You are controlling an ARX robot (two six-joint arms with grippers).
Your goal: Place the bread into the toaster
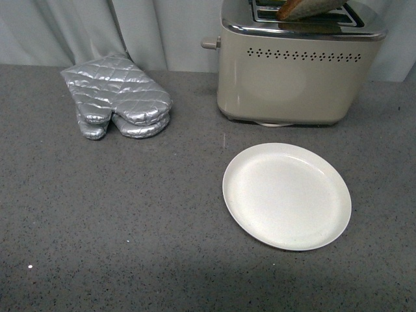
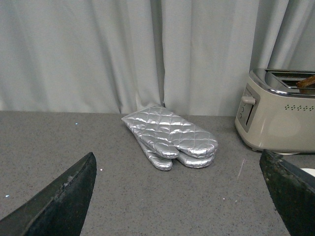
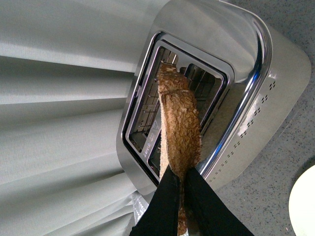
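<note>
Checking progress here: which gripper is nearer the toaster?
Right. The right gripper holds the bread over the toaster, at its slots; the left gripper is open, farther off over the counter, facing the oven mitts.

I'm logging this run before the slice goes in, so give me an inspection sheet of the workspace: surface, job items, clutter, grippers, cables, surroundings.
Surface: grey speckled counter, no spills seen.
Job's things: bread held edge-on above the slots of the toaster, not yet dropped in.
Clutter: white plate in front of the toaster; silver oven mitts, stacked, to the toaster's left.
Grippers: right gripper shut on the bread; left gripper open, holding nothing.
Cables: nothing seen.
Surroundings: pale curtain behind the counter.
</note>
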